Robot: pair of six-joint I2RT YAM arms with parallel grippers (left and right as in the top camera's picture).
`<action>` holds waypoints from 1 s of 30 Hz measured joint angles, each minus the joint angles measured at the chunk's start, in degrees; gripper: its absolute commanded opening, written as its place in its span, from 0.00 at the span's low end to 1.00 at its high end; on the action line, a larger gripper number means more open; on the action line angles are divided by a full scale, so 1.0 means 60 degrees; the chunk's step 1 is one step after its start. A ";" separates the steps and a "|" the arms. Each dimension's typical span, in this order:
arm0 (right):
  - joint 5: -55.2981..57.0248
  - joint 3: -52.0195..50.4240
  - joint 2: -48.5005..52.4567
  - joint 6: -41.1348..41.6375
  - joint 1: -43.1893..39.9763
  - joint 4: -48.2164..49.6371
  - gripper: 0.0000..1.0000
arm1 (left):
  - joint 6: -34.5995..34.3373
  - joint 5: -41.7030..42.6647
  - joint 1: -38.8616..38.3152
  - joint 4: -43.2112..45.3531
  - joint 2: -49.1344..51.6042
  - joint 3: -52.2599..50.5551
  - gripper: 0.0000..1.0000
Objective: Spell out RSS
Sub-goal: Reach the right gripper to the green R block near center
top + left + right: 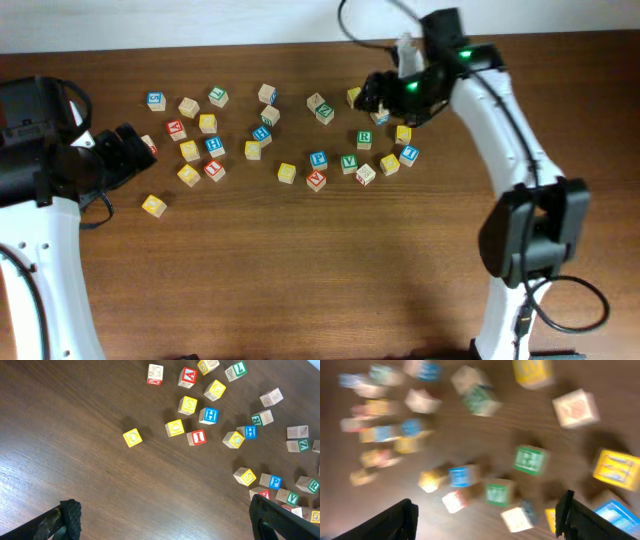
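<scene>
The green cube with a white R (364, 139) sits among scattered cubes right of centre; it also shows in the left wrist view (313, 485) and, blurred, in the right wrist view (530, 459). A yellow S cube (287, 173) lies mid-table and shows in the left wrist view (245, 476). Another yellow cube (190, 150) in the left cluster seems to carry an S (188, 405). My right gripper (375, 95) hovers open and empty above the right cluster (486, 520). My left gripper (130, 148) is open and empty at the left (165, 520).
A green V cube (349, 161) lies just below-left of the R cube. Several other red, blue, yellow and plain letter cubes spread across the far half of the wooden table (320, 270). A lone yellow cube (153, 205) sits near my left gripper.
</scene>
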 measured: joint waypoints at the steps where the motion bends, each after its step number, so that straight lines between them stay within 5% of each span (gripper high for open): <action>1: 0.1064 0.0000 0.0106 0.0484 0.0339 -0.0066 0.78 | 0.0000 0.0000 0.0000 -0.0004 0.0000 0.0000 0.99; 3: 0.3195 0.0004 0.0342 0.1592 0.1162 0.0000 0.78 | 0.0000 0.0000 0.0000 -0.0004 0.0000 0.0000 0.99; 7: 0.4550 0.0007 0.1031 0.2262 0.1723 0.0492 0.74 | 0.0000 0.0000 0.0000 0.0000 0.0000 0.0000 0.99; 30: 0.4768 0.0007 0.2459 0.0787 0.1694 0.1381 0.39 | 0.0000 0.0000 0.0000 0.0000 0.0000 0.0000 0.99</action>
